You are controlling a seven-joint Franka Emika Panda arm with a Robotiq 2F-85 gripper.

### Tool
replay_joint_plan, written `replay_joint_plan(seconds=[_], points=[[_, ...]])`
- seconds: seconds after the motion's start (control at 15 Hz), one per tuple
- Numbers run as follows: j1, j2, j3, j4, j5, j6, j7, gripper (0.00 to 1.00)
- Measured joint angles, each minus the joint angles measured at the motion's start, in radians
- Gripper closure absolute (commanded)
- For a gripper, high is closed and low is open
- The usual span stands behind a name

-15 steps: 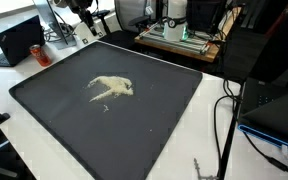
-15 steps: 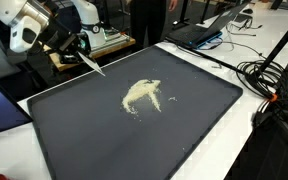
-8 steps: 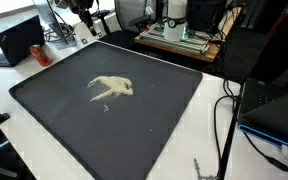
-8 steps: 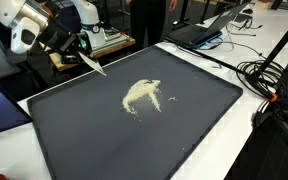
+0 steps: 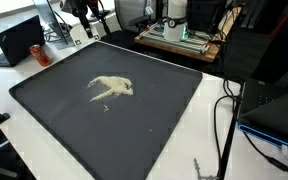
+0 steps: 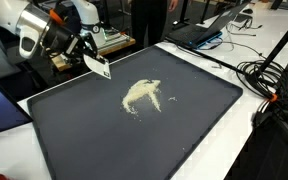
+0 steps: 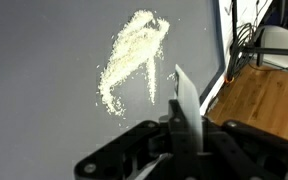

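Note:
A pale pile of crumbs lies near the middle of a large dark mat. My gripper hangs over the mat's far corner, above the surface and well short of the pile. It is shut on a thin white flat scraper that points down toward the mat. In the wrist view the gripper fills the bottom, the scraper sticks out between the fingers, and the crumbs lie beyond its tip.
A laptop and a red can stand beside the mat's corner. A wooden platform with equipment sits behind it. Cables run along the white table edge, and another laptop lies farther off.
The gripper has shifted slightly toward the mat and turned the scraper, which showed as a thin edge before and now shows its flat face.

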Motion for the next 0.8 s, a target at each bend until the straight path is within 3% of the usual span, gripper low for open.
replay_joint_plan(seconds=[0.47, 0.8], points=[[0.007, -0.021, -0.025, -0.114, 0.151, 0.171, 0.038, 0.99], [0.016, -0.066, -0.034, -0.202, 0.195, 0.262, 0.087, 0.99]])
